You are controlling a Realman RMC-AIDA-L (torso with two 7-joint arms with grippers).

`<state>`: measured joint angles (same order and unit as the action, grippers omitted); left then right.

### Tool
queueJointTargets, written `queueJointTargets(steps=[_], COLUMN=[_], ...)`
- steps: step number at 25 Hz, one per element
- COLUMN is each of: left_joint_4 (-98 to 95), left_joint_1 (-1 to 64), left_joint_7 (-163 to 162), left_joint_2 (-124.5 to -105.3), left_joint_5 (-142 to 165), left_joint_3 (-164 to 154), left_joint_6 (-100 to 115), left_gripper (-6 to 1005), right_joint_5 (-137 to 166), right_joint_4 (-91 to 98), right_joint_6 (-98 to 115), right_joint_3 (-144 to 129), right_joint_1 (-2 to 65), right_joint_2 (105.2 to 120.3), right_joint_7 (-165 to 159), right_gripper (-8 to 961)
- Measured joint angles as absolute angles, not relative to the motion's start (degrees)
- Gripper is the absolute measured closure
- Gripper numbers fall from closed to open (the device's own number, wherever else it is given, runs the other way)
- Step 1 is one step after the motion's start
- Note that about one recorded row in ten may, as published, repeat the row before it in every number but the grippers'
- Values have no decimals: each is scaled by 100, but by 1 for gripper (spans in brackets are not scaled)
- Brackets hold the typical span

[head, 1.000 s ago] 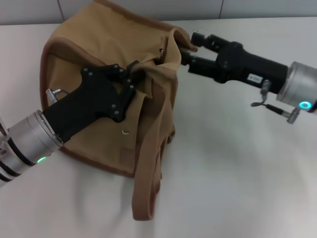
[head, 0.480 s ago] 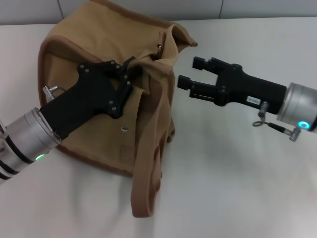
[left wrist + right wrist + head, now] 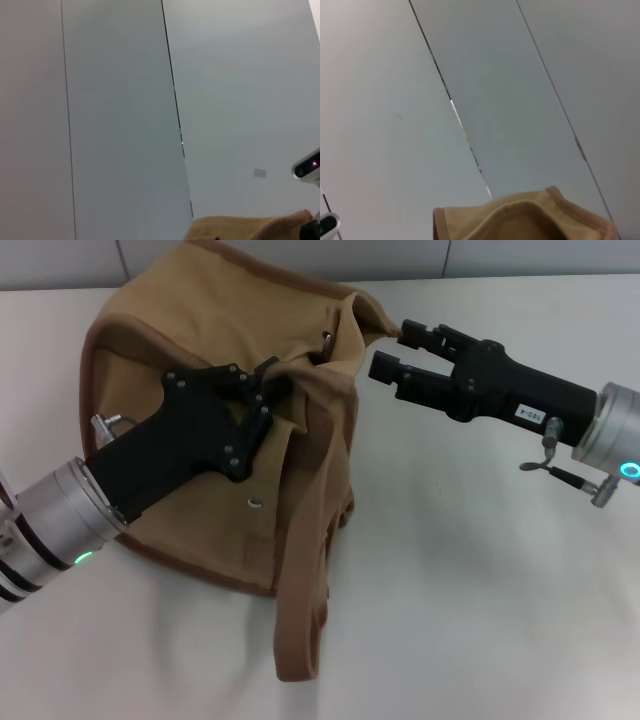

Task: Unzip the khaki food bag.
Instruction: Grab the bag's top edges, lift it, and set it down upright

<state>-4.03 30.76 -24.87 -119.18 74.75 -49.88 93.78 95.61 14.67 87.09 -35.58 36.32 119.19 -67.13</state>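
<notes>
Two grippers work at one khaki food bag [image 3: 210,370], which sits slumped on the white table [image 3: 480,590] at the left-centre of the head view, its tan canvas edged in darker brown piping. The left gripper [image 3: 268,390] reaches in from the lower left across the front of the bag, and its jaws are pinched on a fold of canvas near the top of the bag, where the fabric bunches into creases around them. A wide fabric handle [image 3: 305,570] hangs down the bag's right front corner and trails onto the table toward the near edge. A small metal snap [image 3: 254,504] shows on the front panel below the left gripper, and a small metal piece [image 3: 326,338] sits at the bag's upper right corner. The right gripper [image 3: 395,348] comes in from the right, just beside that upper right corner, its upper finger touching the corner's tip, with its jaws spread and nothing between them. The left wrist view shows grey wall panels [image 3: 125,100] and only a strip of the bag's tan fabric; the right wrist view shows the same panels and a curved piped edge of the bag.
</notes>
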Motion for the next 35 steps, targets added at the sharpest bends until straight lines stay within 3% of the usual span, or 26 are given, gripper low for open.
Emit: queueJointTargets(steps=[17, 35], left_joint_4=[-378, -407], left_joint_1=[3077, 3098], left_joint_7=[-2419, -2408], left_joint_2=[-11918, -11918], left_joint_5=[7489, 7463], left_joint_3=[-4992, -4951], left_joint_6=[9360, 9324], left_gripper=[916, 911], right_joint_5=[9628, 9646], right_joint_4=[1424, 1458], right_joint_6=[8415, 8028], right_joint_3=[-3725, -4176], right_joint_1=[3942, 3663], right_joint_2=[11928, 11933], right_joint_7=[-7016, -7016], right_gripper=[114, 113])
